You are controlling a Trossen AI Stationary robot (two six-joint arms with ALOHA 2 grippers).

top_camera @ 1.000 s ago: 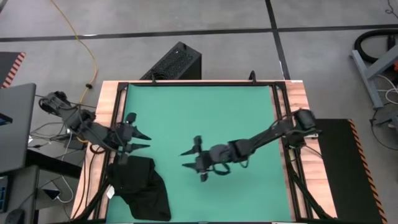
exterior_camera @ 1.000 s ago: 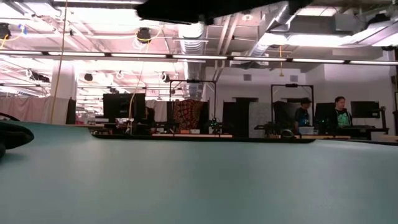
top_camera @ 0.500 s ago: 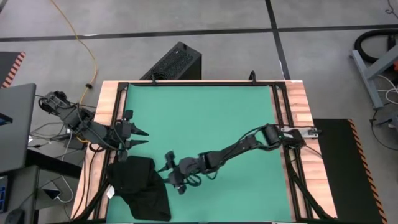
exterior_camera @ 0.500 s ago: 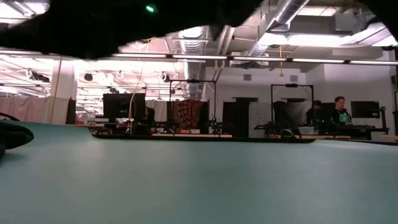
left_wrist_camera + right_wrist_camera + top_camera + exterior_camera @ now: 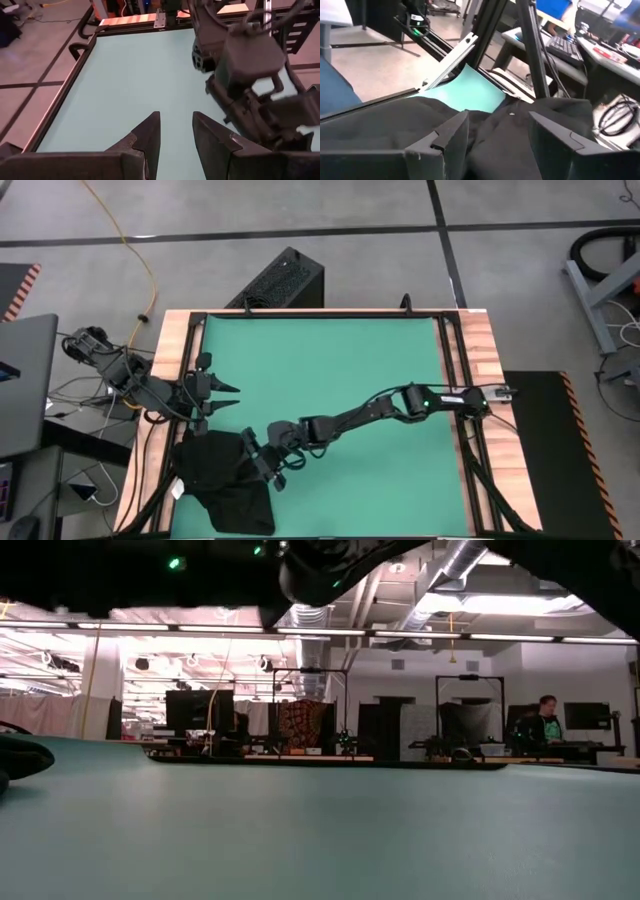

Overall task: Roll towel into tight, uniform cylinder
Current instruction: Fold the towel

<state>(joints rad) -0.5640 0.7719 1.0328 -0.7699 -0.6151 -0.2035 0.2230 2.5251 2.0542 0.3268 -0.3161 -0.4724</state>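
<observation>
Two dark, matte, jointed arms. The left end effector [image 5: 222, 399] has two pointed, tapering black fingers. The right end effector [image 5: 260, 462] has blocky black fingers; a small green light glows at the right arm's elbow [image 5: 427, 392].

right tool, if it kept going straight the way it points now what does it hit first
Most likely the towel. The right tool is open at the cloth's edge, and its wrist view shows black folds filling the space just ahead of the fingers. How much gap remains is unclear.
</observation>
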